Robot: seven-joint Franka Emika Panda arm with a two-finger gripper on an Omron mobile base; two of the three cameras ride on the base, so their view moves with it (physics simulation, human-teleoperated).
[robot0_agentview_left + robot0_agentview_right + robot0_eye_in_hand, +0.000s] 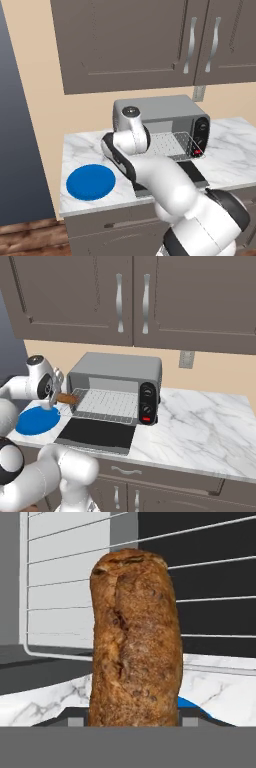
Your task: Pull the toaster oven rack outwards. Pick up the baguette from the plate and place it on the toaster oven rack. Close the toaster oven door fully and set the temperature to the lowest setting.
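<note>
- Grey boxy metal toaster oven (116, 370) on marble counter (200, 426), dark-glass drop-down door (96, 433) lying open.
- Silver wire rack (106, 403) pulled out.
- Round blue plate (91, 181) bare.
- Brown crusty baguette (135, 642) clamped in gripper (56, 392) at rack's left edge; next, probably: carry over grid, lower, release.

Rendered home kitchen. Indicated by: dark brown wall cabinets (125, 298) with curved metal handles (119, 303); white marble counter (200, 431) over drawer fronts (165, 478); beige wall with an outlet (186, 359); grey toaster oven (117, 386) on the counter; wood floor (27, 237).
</note>
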